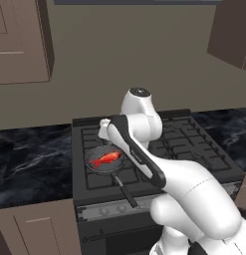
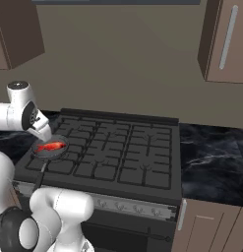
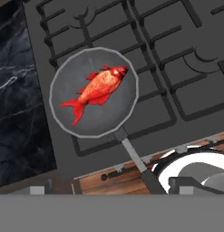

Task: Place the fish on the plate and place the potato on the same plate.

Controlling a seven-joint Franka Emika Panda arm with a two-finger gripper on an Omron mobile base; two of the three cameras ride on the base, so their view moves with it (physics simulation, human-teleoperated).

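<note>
The red-orange fish (image 3: 97, 88) lies flat in a dark frying pan (image 3: 118, 120) on the stove's front left burner. The same fish (image 1: 105, 159) (image 2: 50, 146) shows in both base views. My gripper (image 3: 109, 189) hangs above the pan's near side, looking down at it. It is open, with its fingertips far apart and nothing between them. In the base views the gripper (image 1: 103, 134) (image 2: 45, 137) sits above the pan, apart from the fish. The plate and the potato are out of view.
The pan's handle (image 1: 125, 191) points over the front edge of the black stove (image 2: 118, 147). Dark marble counters (image 1: 30, 164) (image 2: 211, 157) flank the stove on both sides. Brown wall cabinets (image 2: 226, 39) hang above.
</note>
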